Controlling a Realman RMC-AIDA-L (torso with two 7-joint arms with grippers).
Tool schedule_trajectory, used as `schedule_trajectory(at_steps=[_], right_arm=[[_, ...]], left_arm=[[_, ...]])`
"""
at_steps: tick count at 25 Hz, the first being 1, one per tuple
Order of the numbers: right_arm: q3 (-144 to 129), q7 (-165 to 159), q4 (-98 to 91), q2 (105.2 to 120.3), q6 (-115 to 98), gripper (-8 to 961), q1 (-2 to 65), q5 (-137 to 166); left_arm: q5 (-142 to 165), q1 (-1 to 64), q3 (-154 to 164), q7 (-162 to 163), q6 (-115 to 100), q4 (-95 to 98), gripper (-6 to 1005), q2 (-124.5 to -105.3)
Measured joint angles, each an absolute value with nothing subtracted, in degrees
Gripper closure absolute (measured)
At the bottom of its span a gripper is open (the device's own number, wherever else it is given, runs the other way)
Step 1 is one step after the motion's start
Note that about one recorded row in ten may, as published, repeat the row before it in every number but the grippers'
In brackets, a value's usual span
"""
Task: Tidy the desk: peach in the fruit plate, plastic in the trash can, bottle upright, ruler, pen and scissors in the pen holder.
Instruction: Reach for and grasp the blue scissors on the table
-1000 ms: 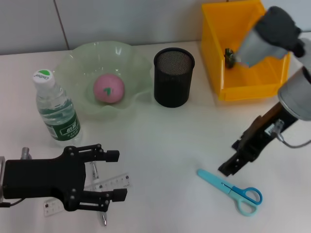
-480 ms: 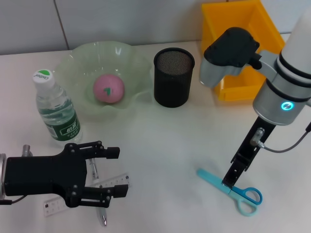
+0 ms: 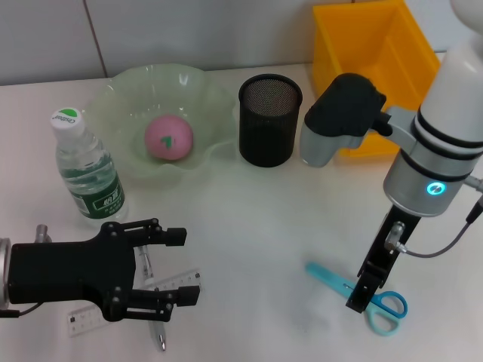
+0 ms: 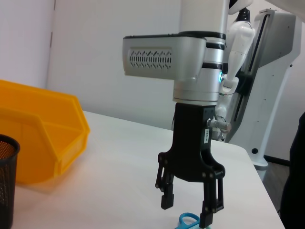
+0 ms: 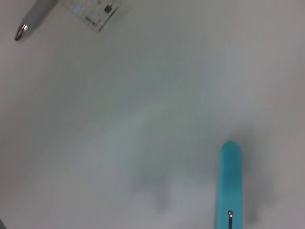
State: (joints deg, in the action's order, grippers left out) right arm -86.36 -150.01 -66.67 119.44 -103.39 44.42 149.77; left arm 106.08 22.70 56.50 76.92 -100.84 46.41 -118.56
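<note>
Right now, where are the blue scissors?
In the head view the blue scissors lie flat on the white table, on the robot's right, directly under the right gripper.

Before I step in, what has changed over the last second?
The right tool came down lower, still hanging open over the scissors, not gripping them. The left tool stayed open over the ruler and pen. Peach and bottle unmoved.
</note>
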Motion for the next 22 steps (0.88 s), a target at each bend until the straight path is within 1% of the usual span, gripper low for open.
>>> schedule_trajectory(at_steps=[18,22], right_arm=[[-90.35,-149.02,-62.99,119.53,-98.14,213,44.06,148.18],[-90.89,-148.93,-62.53,119.52,-97.40,284,43.89,148.34]], left_arm=[[106.07,22.41,56.60,76.55,-100.54,46.23,150,-118.56],[106.07,22.41,56.57,76.55,-100.63,46.23,151,-118.57]])
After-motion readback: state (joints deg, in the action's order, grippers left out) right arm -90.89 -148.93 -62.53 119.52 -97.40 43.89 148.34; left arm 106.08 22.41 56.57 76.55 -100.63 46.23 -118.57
